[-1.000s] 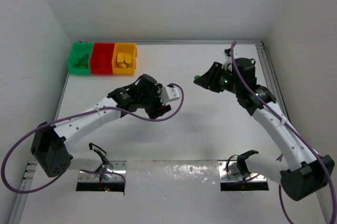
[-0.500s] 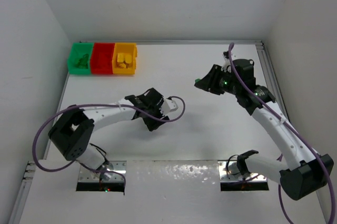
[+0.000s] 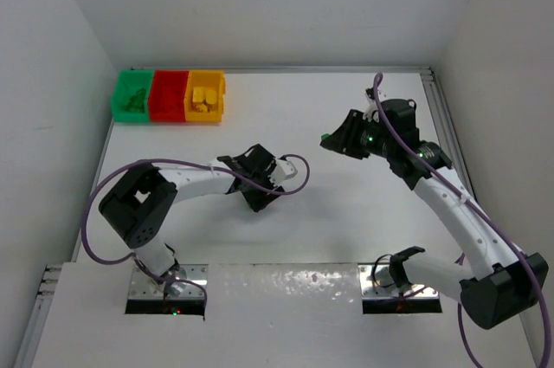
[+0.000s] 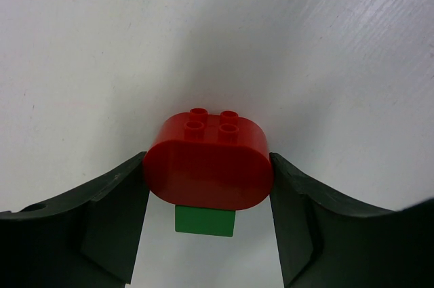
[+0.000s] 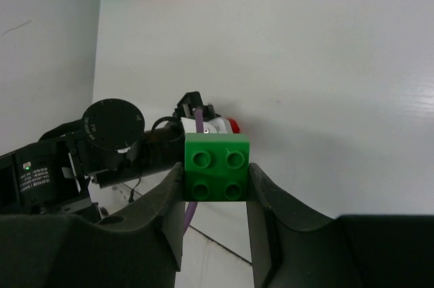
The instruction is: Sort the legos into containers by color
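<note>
Lego sorting is proceeding at the carrying step, with both arms loaded well apart from the row of bins (image 3: 185,119) in the far left corner of the tabletop (image 3: 346,238).
The left pincer (image 4: 208,186) is clamping a rounded red lego (image 4: 207,162) by its ends, a small green piece (image 4: 205,221) showing just beneath it. The right pincer (image 5: 217,178) is pinching a green four-stud brick (image 5: 217,166). Next, each load is likely needing carriage to its own colour, the red bin (image 3: 166,117) or the green bin (image 3: 128,117), and the green piece probably needs parting first.

red oval lego (image 4: 207,171), green four-stud lego (image 5: 217,167)
</note>
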`<action>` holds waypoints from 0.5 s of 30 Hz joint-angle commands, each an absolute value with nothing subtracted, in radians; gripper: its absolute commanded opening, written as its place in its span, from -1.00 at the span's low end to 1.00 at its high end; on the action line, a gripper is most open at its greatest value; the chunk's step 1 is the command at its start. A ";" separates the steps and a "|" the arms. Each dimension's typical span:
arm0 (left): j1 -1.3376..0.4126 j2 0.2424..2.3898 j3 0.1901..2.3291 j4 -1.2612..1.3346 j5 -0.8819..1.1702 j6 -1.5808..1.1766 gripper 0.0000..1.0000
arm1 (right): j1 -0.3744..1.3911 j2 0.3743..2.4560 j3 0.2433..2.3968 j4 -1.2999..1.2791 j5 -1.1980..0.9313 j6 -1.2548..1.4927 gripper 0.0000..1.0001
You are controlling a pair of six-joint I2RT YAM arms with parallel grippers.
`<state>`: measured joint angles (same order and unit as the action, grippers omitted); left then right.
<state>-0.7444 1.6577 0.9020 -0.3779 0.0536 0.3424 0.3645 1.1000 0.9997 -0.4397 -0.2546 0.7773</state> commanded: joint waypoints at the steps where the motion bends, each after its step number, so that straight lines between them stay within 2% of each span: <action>1: -0.741 1.674 0.930 -0.341 0.043 0.333 -0.29 | 0.373 1.086 0.996 -0.414 -0.261 0.769 -1.00; 2: -0.741 1.669 0.931 -0.342 0.043 0.331 -0.08 | 0.373 1.086 0.999 -0.413 -0.261 0.767 -1.00; 4: -0.741 1.663 0.945 -0.347 0.051 0.333 0.11 | 0.371 1.089 1.000 -0.416 -0.261 0.765 -1.00; 10: -0.741 1.621 1.038 -0.379 0.071 0.336 0.46 | 0.373 1.091 1.011 -0.452 -0.247 0.753 -1.00; 15: -0.741 1.565 1.144 -0.413 0.110 0.373 0.67 | 0.371 1.089 1.051 -0.537 -0.195 0.709 -1.00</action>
<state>-0.7444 1.6356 1.0683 -0.4118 0.0685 0.3435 0.3645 1.1000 0.9989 -0.4976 -0.2337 0.7479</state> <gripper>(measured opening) 0.819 0.351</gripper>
